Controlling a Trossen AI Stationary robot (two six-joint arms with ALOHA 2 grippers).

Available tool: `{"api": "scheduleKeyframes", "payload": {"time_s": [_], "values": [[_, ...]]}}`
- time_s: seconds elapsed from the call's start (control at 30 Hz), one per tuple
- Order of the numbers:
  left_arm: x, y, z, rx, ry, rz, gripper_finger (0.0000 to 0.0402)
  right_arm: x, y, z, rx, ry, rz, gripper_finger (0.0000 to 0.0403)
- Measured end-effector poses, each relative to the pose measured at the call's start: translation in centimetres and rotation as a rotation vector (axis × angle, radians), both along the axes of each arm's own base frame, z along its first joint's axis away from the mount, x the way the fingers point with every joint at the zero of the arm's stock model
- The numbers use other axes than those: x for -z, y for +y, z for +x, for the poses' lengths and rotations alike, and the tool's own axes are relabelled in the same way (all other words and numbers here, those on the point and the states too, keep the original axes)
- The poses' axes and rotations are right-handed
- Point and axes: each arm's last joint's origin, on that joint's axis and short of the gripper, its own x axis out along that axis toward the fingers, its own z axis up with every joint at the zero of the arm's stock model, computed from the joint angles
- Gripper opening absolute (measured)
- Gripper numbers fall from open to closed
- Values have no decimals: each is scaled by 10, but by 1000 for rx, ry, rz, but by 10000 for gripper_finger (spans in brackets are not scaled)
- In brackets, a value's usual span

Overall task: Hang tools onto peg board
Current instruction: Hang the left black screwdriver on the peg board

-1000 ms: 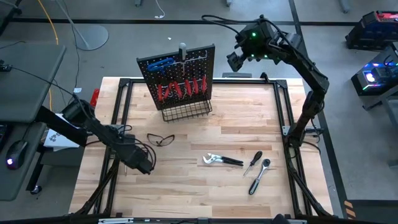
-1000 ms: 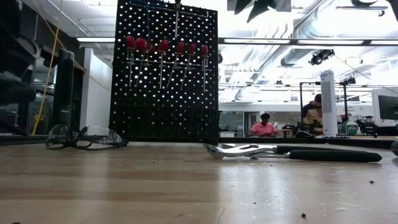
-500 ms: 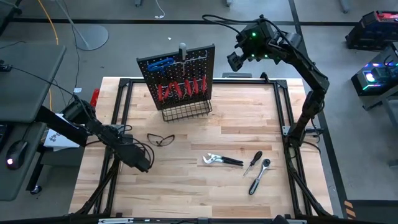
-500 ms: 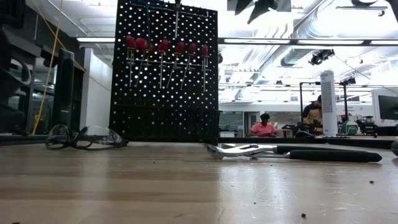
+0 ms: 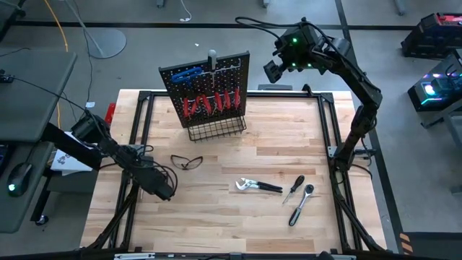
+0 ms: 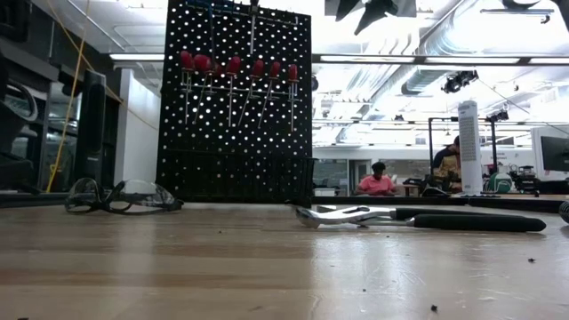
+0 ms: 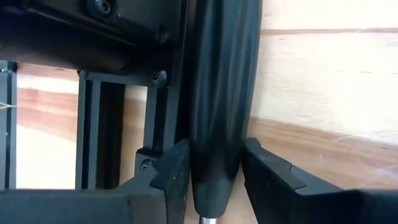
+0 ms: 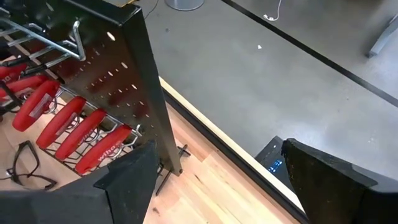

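I have the left gripper (image 7: 214,177) closing on a black-handled screwdriver (image 7: 221,93) low at the table's left edge for carrying to the peg board (image 5: 206,87) at the back, while the right gripper (image 8: 214,180) waits open beside that board.

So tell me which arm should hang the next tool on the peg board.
Probably left: its tool is closing on a black-handled screwdriver. The right tool hangs open and empty beside the peg board.

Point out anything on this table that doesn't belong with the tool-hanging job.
The safety glasses stand out: they lie on the table in front of the peg board, and they are eyewear, not a tool like the pliers lying nearby.
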Motion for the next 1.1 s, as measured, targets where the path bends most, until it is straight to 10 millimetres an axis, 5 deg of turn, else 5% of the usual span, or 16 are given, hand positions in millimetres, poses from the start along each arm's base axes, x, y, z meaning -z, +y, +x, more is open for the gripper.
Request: {"api": "scheduleKeyframes", "payload": {"time_s": [0.33, 0.5, 0.67, 1.1], "values": [[-8, -14, 16, 107, -125, 40, 84, 1, 2, 0, -4, 8, 15, 327], [-18, -43, 57, 131, -511, -126, 84, 2, 3, 0, 1, 7, 23, 327], [-23, -52, 71, 230, -638, -181, 84, 1, 6, 1, -10, 5, 27, 327], [-52, -56, 73, 373, -801, -285, 84, 2, 9, 3, -27, 3, 37, 327]]}}
